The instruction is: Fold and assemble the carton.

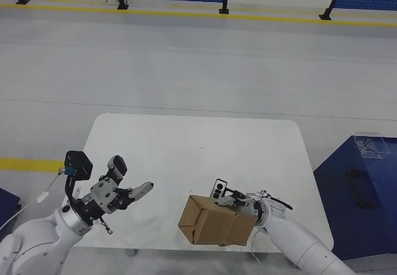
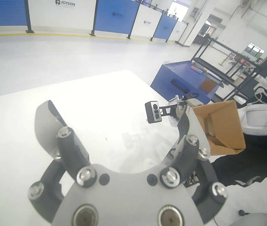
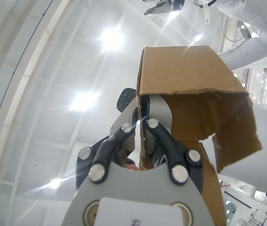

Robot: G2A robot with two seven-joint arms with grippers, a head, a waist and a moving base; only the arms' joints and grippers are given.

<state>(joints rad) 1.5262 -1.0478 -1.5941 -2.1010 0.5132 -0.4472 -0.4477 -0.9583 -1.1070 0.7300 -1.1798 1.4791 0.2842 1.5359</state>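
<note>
1. Top view: the left gripper [image 1: 138,192] hangs over the white table [image 1: 185,144]. Its fingers are spread wide and nothing is between them.
2. In the left wrist view the same two fingers [image 2: 51,116] stand far apart, with bare tabletop showing in the gap.
3. The right gripper [image 3: 139,109] is closed on one side wall of the carton [image 3: 185,71]. One finger lies against the outside of that wall and the other reaches inside the box, so the cardboard is pinched between them.
4. The brown carton extends out past the right gripper's fingertips, with its open end turned back toward the wrist. On the side away from the gripped wall, a flap with a ragged edge hangs loose.
5. In the top view the carton sits tilted right against the right gripper, on the side facing the left gripper. It is held clear of the table.
6. The carton is well apart from the left gripper, with a stretch of bare table between them. Seen from the left gripper, it lies beyond one fingertip, and its open side shows inner flaps folded in.
7. A blue bin [image 1: 377,192] stands on the floor beyond the right gripper, on the side away from the left one.
</note>
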